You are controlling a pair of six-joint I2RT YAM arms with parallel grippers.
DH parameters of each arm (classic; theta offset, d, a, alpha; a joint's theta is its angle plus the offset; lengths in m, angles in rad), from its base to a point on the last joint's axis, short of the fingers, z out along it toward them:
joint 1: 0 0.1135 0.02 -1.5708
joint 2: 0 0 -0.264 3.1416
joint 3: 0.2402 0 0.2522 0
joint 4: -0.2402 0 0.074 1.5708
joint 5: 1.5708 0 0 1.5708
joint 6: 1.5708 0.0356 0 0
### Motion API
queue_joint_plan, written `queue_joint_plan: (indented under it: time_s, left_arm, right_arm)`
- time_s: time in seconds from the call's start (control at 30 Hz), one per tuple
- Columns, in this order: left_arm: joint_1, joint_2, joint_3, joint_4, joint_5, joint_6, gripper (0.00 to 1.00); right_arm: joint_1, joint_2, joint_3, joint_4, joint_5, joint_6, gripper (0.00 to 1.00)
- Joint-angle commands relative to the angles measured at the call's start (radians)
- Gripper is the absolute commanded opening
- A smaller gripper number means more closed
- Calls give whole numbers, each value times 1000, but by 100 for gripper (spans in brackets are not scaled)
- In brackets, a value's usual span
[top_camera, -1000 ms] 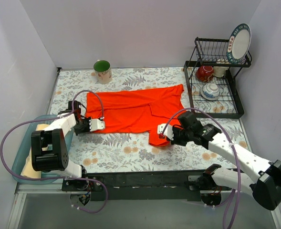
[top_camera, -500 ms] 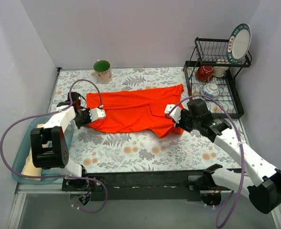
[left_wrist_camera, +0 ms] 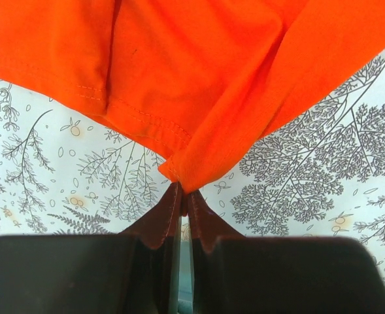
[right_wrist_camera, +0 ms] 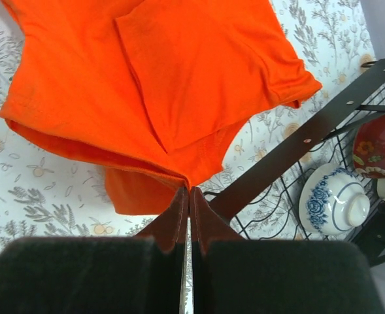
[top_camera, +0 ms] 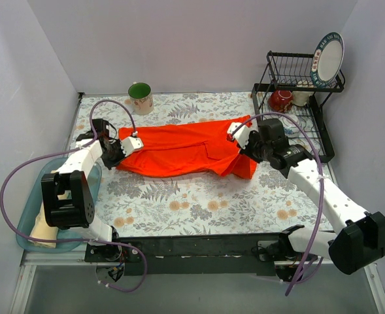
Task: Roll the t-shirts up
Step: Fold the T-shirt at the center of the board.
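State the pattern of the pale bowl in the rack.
Bowl: white with blue flowers; clearest in right wrist view.

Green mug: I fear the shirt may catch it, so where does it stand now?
In the top view the green mug stands at the far edge of the table, left of centre, just beyond the orange t-shirt and apart from it.

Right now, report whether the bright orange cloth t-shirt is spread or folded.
Folded: the orange t-shirt lies doubled over, left claw and right claw pinching its edges.
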Motion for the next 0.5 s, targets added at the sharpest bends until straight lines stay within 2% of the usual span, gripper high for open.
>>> queue_joint_plan:
  time_s: [0.0,0.33,0.47]
  left_arm:
    - [-3,9,38,36,-14,-102,0]
    - [3,4,55,65,-48,-239,0]
    - [3,9,32,128,-112,-279,0]
  right_arm:
    - [-24,37,68,85,19,-19,1]
    - [-49,198,189,114,-23,-79,1]
    - [-63,268,232,126,-27,-102,1]
